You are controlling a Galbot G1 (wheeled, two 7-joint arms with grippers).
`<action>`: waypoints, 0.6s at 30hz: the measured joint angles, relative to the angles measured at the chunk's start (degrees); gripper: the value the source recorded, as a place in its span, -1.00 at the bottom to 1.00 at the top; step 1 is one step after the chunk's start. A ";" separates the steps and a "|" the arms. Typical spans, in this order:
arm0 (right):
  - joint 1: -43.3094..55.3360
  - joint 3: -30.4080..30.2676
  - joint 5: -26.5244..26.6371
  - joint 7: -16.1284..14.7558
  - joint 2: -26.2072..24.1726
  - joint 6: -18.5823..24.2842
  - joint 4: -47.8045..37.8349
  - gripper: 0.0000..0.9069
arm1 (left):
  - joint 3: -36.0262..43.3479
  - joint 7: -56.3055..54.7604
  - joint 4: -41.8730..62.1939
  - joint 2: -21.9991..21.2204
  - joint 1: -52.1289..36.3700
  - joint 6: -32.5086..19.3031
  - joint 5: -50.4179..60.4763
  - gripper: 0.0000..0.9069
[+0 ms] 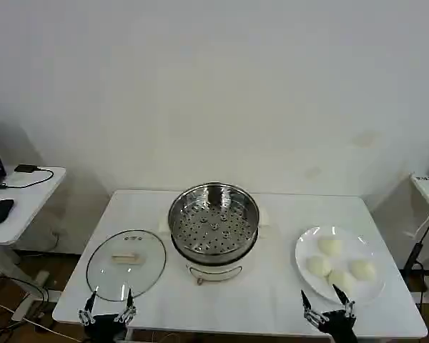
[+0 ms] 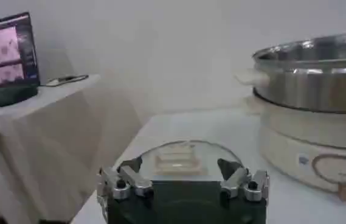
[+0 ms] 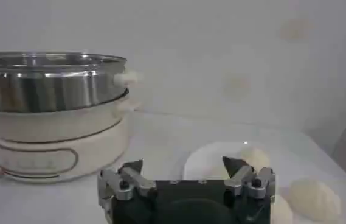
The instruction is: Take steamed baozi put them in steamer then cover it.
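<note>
- The task stands at its start, judging by the layout: the steamer (image 1: 214,223) sits uncovered at the middle of the white table (image 1: 272,300), its perforated tray bare, with no bun in it.
- The four steamed baozi (image 1: 341,266) lie together on a white plate (image 1: 306,246) toward the table's right edge, well apart from the steamer.
- The glass cover (image 1: 126,263) lies flat on the table toward its left front corner, just beside the steamer's base, with the cream bar handle facing up.
- The right gripper (image 1: 329,305) hangs at the table's front edge, just in front of the plate; its fingers are spread wide and hold nothing. In the right wrist view the nearest buns sit just beyond the fingertips (image 3: 236,164).
- The left gripper (image 1: 107,304) waits at the front edge by the cover, fingers likewise spread and empty; the left wrist view shows the lid's handle straight ahead between them.
- Next move, as I judge it: the right gripper should reach forward over the plate's near rim, settle around the closest bun and close gently, since soft dough would dent under a hard squeeze.
- The lift must then clear the steamer's tall steel wall before lowering onto the tray.
- The cover comes last, likely the left arm's job.
</note>
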 measured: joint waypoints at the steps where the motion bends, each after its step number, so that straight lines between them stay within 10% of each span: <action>1: 0.65 0.61 -0.68 -0.26 -0.80 -0.82 -0.19 1.00 | -0.20 0.05 -0.21 0.12 -0.04 0.63 0.14 1.00; 8: 6.42 5.22 -7.43 -5.49 -8.70 -5.30 -3.71 1.00 | -0.90 1.22 -0.91 0.57 -0.61 3.09 1.84 1.00; 18: 16.46 7.98 -21.96 -23.69 -22.51 -4.88 -11.89 1.00 | -0.69 1.55 -0.98 -0.42 -1.04 3.34 3.81 1.00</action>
